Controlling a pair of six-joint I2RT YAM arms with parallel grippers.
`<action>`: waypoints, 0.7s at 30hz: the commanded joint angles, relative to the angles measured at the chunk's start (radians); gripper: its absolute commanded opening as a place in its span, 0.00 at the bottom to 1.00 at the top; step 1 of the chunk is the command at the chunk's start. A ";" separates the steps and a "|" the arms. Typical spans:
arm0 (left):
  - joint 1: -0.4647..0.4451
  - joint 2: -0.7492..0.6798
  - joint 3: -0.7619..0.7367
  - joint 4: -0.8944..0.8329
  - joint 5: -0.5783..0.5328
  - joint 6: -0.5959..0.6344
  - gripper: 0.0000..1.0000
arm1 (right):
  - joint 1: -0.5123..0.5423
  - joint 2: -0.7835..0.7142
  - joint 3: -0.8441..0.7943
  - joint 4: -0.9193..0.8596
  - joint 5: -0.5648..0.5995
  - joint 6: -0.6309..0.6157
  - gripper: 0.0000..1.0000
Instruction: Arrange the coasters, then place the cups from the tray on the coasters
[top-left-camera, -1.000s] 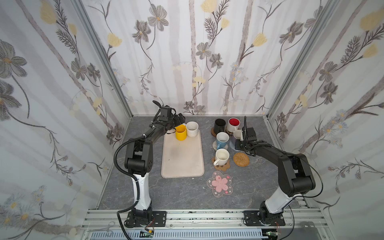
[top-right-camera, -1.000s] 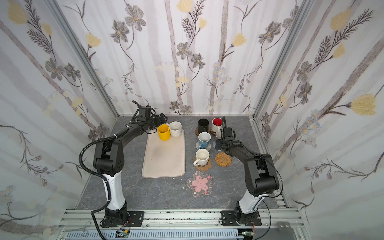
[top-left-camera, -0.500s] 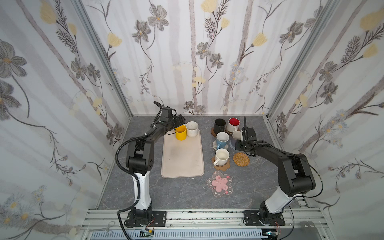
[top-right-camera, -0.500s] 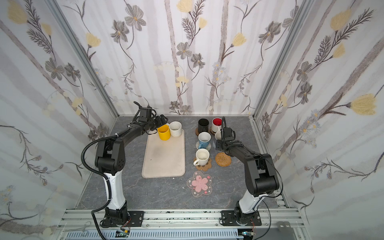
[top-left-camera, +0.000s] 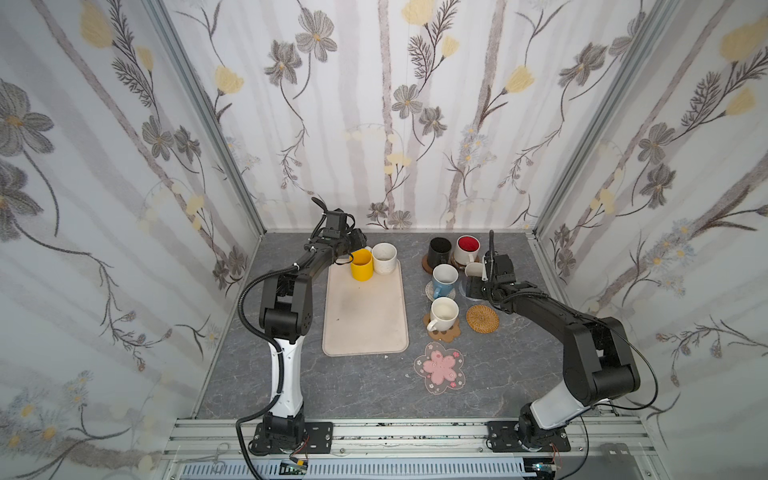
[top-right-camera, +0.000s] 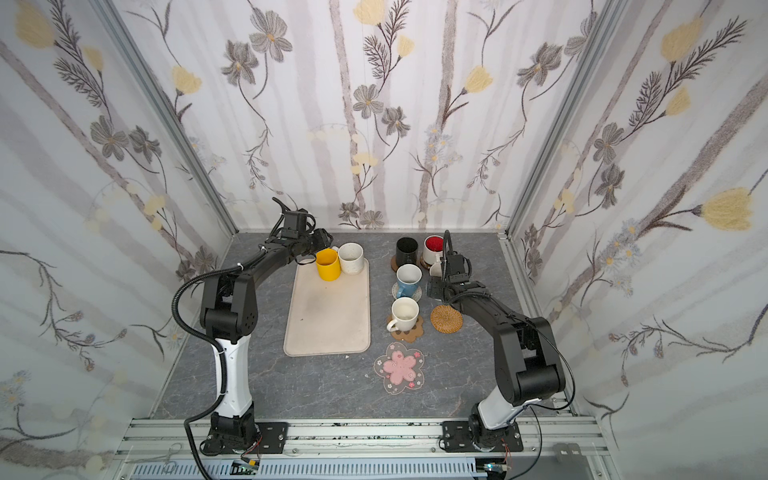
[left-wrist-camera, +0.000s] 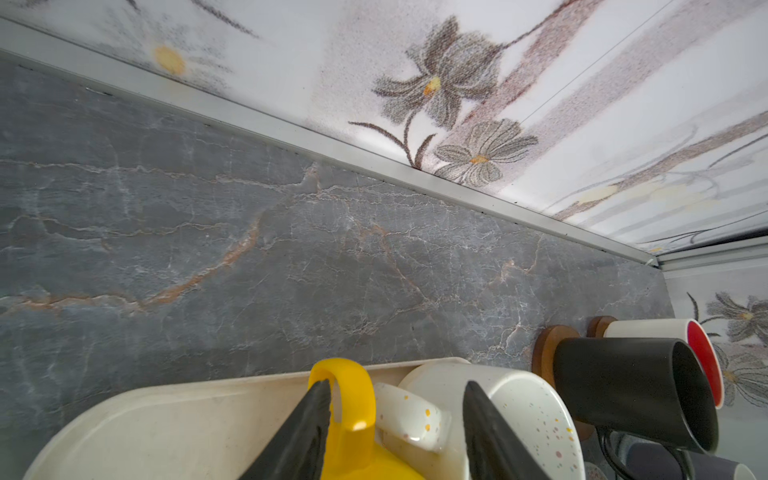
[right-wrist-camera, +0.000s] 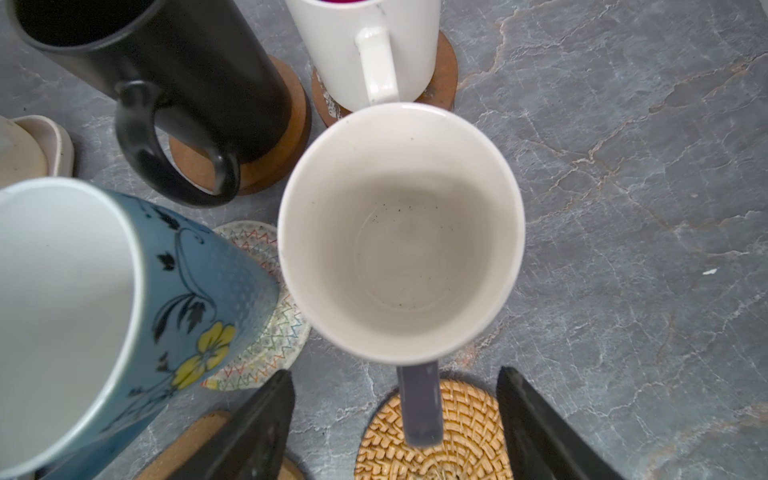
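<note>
On the far end of the beige tray (top-left-camera: 365, 316) stand a yellow cup (top-left-camera: 360, 264) and a speckled off-white cup (top-left-camera: 384, 258). My left gripper (left-wrist-camera: 395, 386) is open, and its jaws straddle the yellow handle (left-wrist-camera: 353, 399) and the speckled cup's handle. One finger lies against the yellow handle. My right gripper (right-wrist-camera: 395, 374) is open above the tan rattan coaster (right-wrist-camera: 465, 432). The lilac cup (right-wrist-camera: 401, 232) stands upright, its handle (right-wrist-camera: 419, 403) free between the fingers. What the lilac cup stands on is hidden.
The black cup (top-left-camera: 439, 249) and the red-inside cup (top-left-camera: 467, 248) sit on wooden discs by the back wall. The blue cup (top-left-camera: 444, 280) is on the pale woven coaster (right-wrist-camera: 266, 332). Another off-white cup (top-left-camera: 444, 314) stands on the paw coaster. The pink-flower coaster (top-left-camera: 439, 367) is bare.
My right gripper has opened and let go of the lilac cup's handle. My left gripper's jaws have narrowed around the yellow cup's handle. Neither arm has shifted much.
</note>
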 joint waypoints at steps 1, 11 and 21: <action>0.000 0.026 0.035 -0.039 -0.031 0.046 0.46 | 0.012 -0.022 -0.004 0.017 0.022 -0.008 0.78; 0.002 0.018 0.011 -0.063 -0.053 0.062 0.32 | 0.034 -0.073 0.001 0.002 0.044 -0.016 0.80; 0.001 -0.028 -0.077 -0.069 -0.077 0.056 0.29 | 0.035 -0.105 0.007 -0.003 0.038 -0.028 0.81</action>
